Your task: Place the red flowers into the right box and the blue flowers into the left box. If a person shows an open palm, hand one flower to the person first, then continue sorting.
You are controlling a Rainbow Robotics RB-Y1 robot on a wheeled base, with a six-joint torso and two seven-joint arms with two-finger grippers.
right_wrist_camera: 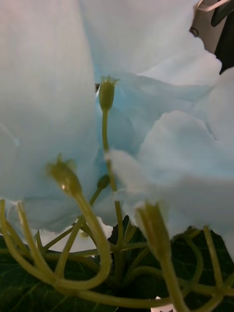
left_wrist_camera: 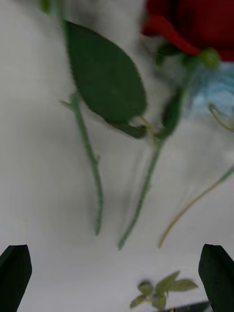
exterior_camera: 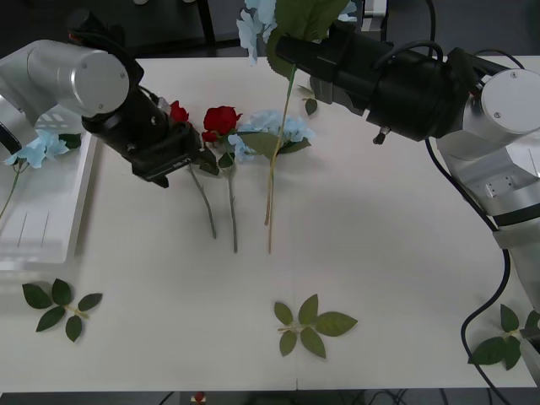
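My right gripper (exterior_camera: 285,49) holds a blue flower (exterior_camera: 257,18) up above the table's far side, its long stem (exterior_camera: 278,143) hanging free. In the right wrist view its pale petals (right_wrist_camera: 161,146) sit right at the camera. A second blue flower (exterior_camera: 272,126) lies on the table, and another one (exterior_camera: 38,148) rests in the left box (exterior_camera: 40,229). Two red flowers (exterior_camera: 221,119) lie side by side; my left gripper (exterior_camera: 187,162) hovers open just over them, its black fingers (left_wrist_camera: 14,273) apart above their stems (left_wrist_camera: 90,161). The right box is hidden.
Loose green leaf sprigs lie near the front left (exterior_camera: 61,305), front middle (exterior_camera: 310,325) and front right (exterior_camera: 504,342). A cable hangs from the right arm at the table's right edge (exterior_camera: 485,295).
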